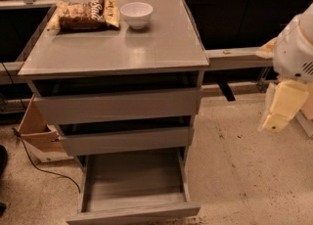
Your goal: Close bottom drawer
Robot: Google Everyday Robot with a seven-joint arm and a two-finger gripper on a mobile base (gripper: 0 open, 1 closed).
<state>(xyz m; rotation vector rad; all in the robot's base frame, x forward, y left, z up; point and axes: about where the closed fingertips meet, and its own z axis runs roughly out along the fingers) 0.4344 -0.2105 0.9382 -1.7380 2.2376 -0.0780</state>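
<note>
Grey wood-grain, the bottom drawer point(134, 180) stands pulled far out of the cabinet point(117, 53) toward the near edge of the scene. Its shallow box looks empty, and its thin front panel lies lowest and nearest. The two drawers above it sit nearly flush.

The gripper point(275, 120), cream-coloured, hangs at the far right under the white arm, well apart from the cabinet and off its right side. It is fully open, and nothing shows in it.

From the gripper the drawer lies to the left, lower and nearer. The panel's long axis runs left to right, while the drawer's travel runs near to far. As I judge it, the closing push must go against the panel's near face and drive it straight toward the far side. For that the gripper must first come left, down and round to the near side of the panel, since a push from the right would only meet the drawer's side wall.
</note>
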